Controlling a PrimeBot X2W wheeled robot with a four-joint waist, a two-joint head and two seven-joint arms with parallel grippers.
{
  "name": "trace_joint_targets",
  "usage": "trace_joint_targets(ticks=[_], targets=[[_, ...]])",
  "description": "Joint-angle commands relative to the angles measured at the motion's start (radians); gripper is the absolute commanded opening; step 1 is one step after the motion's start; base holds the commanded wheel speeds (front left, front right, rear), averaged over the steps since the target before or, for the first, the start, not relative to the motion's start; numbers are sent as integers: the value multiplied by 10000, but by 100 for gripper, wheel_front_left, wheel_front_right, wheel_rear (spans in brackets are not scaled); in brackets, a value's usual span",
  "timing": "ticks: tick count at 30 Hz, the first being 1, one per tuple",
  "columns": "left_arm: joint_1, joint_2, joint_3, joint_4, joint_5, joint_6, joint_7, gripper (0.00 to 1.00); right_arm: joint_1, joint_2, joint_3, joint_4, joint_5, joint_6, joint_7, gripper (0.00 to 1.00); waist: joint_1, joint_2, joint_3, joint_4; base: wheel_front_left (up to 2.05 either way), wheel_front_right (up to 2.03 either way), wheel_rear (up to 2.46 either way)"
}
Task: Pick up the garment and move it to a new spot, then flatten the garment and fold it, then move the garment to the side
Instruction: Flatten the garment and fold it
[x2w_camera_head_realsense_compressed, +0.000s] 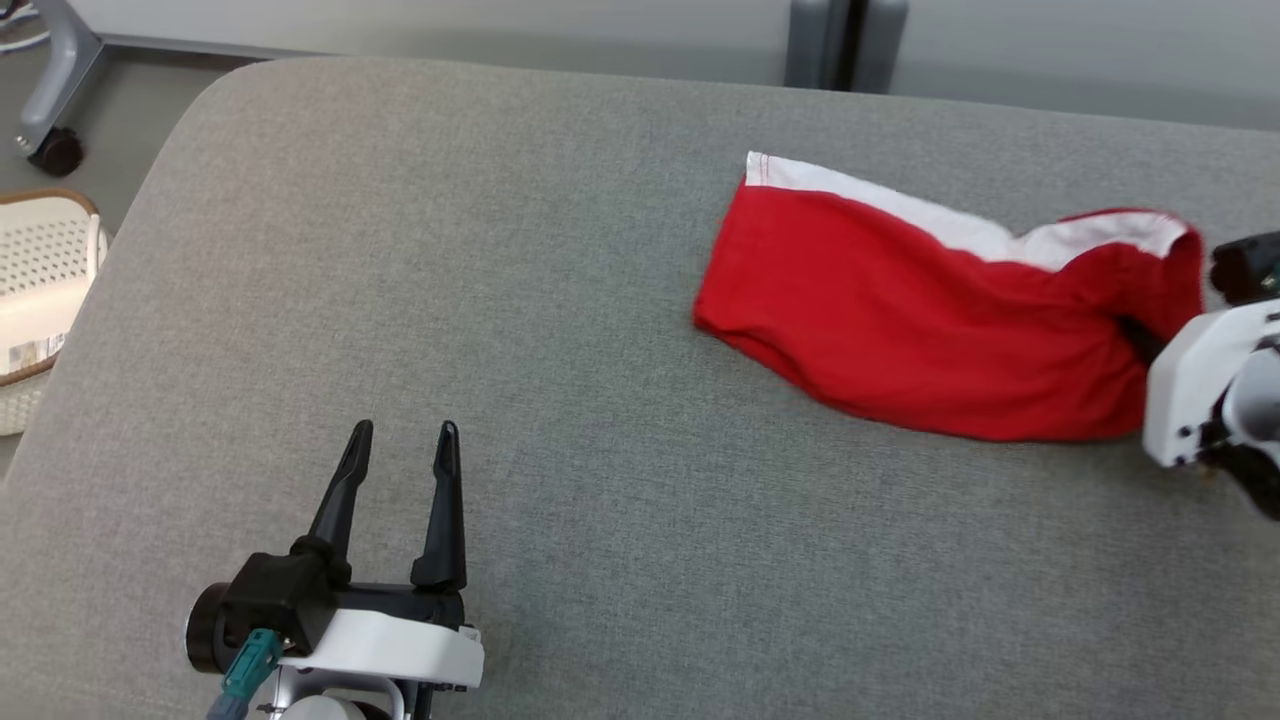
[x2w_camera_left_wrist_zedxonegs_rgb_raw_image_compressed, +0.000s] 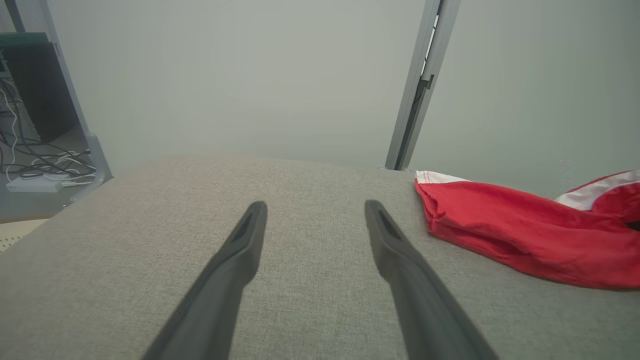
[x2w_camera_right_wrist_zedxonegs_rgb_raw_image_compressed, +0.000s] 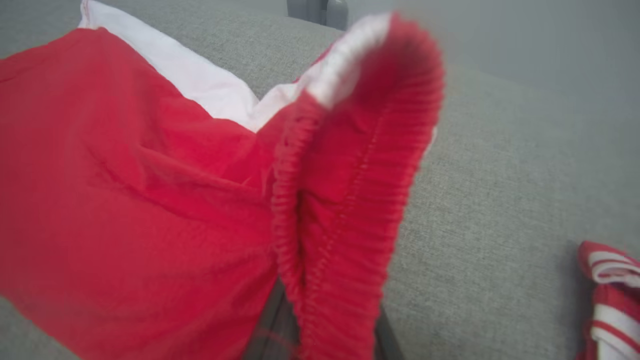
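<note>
The garment is a pair of red shorts with a white side stripe, lying on the right half of the grey padded table. My right gripper is shut on its elastic waistband at the garment's right end, which is lifted and bunched. The cloth hides the fingertips. In the right wrist view the garment spreads leftward on the table. My left gripper is open over bare table at the lower left, well apart from the garment. Nothing sits between its fingers.
A white perforated basket stands off the table's left edge, with a caster wheel behind it. A red-and-white striped cloth lies on the table to the right of the garment. A grey partition post rises behind the table.
</note>
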Motion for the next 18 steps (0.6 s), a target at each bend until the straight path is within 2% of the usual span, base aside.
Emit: trace_joint_targets(ticks=[1,7,18], targets=[[-159,33,-19,6,-60,20,-22,100,-214,-248,126,49,-44,2,61,0,0,0,128,127,0,0,0],[-322,33,-148,28,-79,81,-22,100,-1139,-883,524,635,-279,2,-3,0,0,0,295,323,0,0,0],[-433,35,-323,90,-88,151,-24,100,-1507,-491,1162,1640,-137,2,-276,0,0,0,273,361,0,0,0]])
